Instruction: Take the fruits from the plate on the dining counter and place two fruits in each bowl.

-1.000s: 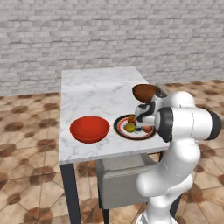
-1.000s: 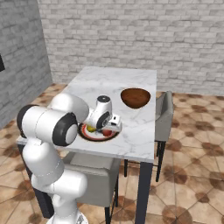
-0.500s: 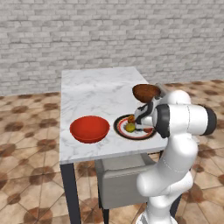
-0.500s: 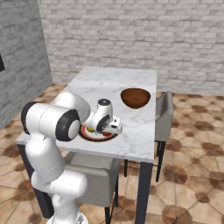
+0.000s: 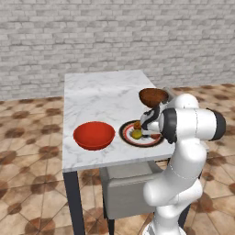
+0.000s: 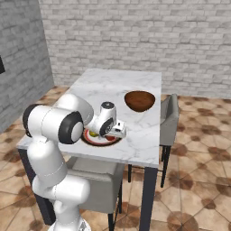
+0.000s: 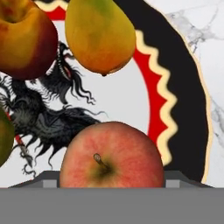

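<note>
Hand view: you are looking almost straight down on the plate [image 7: 188,87], very close, with its black rim, red wavy ring and white centre bearing a dark pattern.
Red apple [image 7: 111,155]: on the plate's white centre, stem up, at the bottom of your hand view.
Yellow-green fruit [image 7: 99,33]: on the plate, beyond the apple, toward the red ring.
Orange-red fruit [image 7: 22,37]: on the plate, just beside the yellow-green fruit; whether the two touch you cannot tell.
Fourth fruit [image 7: 3,138]: a greenish edge at the plate's centre, cut off by the frame.
Tool [image 5: 148,129]: low over the plate, pointing down among the fruits; its fingertips are not visible, so you cannot tell whether they are apart or together.
Plate in base views [image 5: 130,136]: near the front edge of the tabletop [image 5: 101,98], with a yellow fruit [image 5: 137,134] and an orange one [image 5: 137,124] showing beside the tool.
Red bowl [image 5: 94,135]: on the tabletop, just beside the plate, on the side away from the arm in your left base view.
Brown bowl [image 6: 140,100]: on the tabletop, behind the plate, near the edge next to the grey chair [image 6: 169,115].
Second grey chair [image 5: 124,190]: tucked under the tabletop, below the plate.
Surroundings: brick wall [image 5: 114,36] behind the tabletop, patterned tile floor [image 5: 27,137] around it.
</note>
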### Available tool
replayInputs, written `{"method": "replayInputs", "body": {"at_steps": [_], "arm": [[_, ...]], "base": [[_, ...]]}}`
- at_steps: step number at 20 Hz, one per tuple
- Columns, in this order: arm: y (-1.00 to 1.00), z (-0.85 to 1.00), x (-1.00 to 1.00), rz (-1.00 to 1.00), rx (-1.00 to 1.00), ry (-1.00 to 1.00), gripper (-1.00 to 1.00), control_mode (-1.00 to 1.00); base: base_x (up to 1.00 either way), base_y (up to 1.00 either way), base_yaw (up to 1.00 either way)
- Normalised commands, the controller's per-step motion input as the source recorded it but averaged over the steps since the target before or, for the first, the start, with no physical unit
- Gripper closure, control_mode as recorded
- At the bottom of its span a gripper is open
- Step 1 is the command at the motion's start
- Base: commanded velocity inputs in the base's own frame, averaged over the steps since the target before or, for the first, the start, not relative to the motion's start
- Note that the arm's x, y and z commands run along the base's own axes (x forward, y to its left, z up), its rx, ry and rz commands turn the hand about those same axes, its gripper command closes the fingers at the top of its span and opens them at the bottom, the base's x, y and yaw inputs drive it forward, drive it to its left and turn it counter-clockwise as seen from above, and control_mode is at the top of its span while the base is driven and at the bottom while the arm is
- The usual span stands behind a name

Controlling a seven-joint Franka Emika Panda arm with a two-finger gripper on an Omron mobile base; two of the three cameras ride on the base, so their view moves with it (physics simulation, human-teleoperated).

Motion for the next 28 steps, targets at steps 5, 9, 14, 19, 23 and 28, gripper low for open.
{"method": "replayInputs", "body": {"at_steps": [5, 9, 14, 19, 23, 28], "arm": [[0.02, 0.61, -0.27, 0.00, 0.00, 0.07, 1.00, -1.00], [0.33, 1.00, -0.78, 0.00, 0.00, 0.03, 1.00, -1.00], [0.49, 1.00, -0.73, 0.00, 0.00, 0.14, 1.00, -1.00], [0.43, 0.99, -0.41, 0.00, 0.04, 0.12, 1.00, -1.00], [0.82, 0.32, 0.12, 0.00, 0.00, 0.13, 1.00, -1.00], [1.00, -0.03, 0.61, 0.00, 0.00, 0.11, 1.00, -1.00]], "base": [[0.00, 0.00, 0.00], [0.00, 0.00, 0.00], [0.00, 0.00, 0.00], [0.00, 0.00, 0.00], [0.00, 0.00, 0.00], [0.00, 0.00, 0.00]]}}
